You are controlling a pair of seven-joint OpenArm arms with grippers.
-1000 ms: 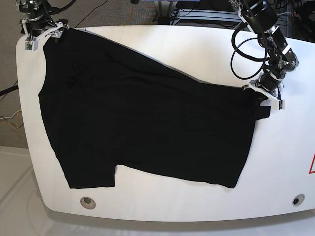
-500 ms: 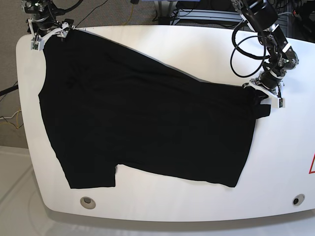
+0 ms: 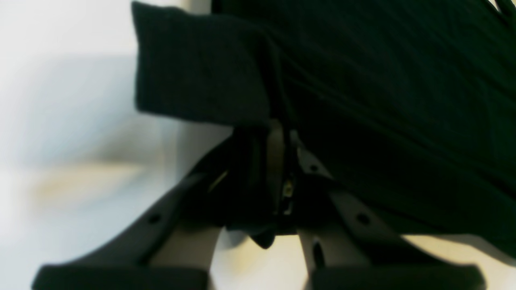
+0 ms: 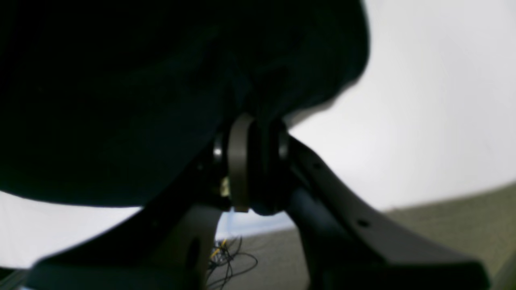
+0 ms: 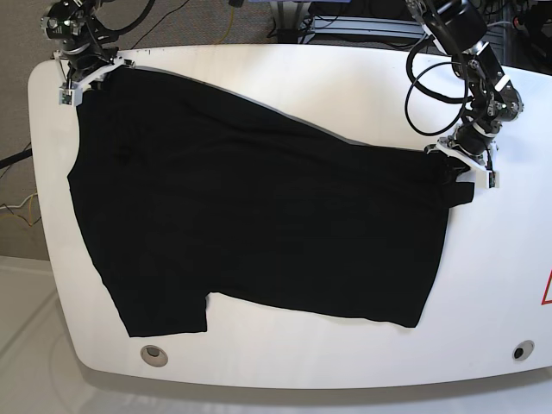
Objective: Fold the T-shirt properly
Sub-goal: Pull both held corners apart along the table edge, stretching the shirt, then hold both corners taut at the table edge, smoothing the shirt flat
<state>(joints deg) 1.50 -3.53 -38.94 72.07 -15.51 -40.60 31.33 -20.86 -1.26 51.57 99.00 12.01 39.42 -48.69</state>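
The black T-shirt lies spread flat over most of the white table. At the far left corner my right gripper sits on the shirt's corner. The right wrist view shows that gripper with its jaws closed and black cloth pinched between them. At the right edge of the shirt my left gripper holds a bunched fold. In the left wrist view this gripper is shut on the fabric, with a hemmed flap hanging off to the left.
Two round holes sit near the table's front edge, and a red triangle mark at its right edge. Cables and equipment lie behind the table. Past the table's edge, wires trail on the floor.
The right gripper has shifted slightly along the far left corner and closed on the shirt's corner. The left gripper keeps its hold and has barely moved.
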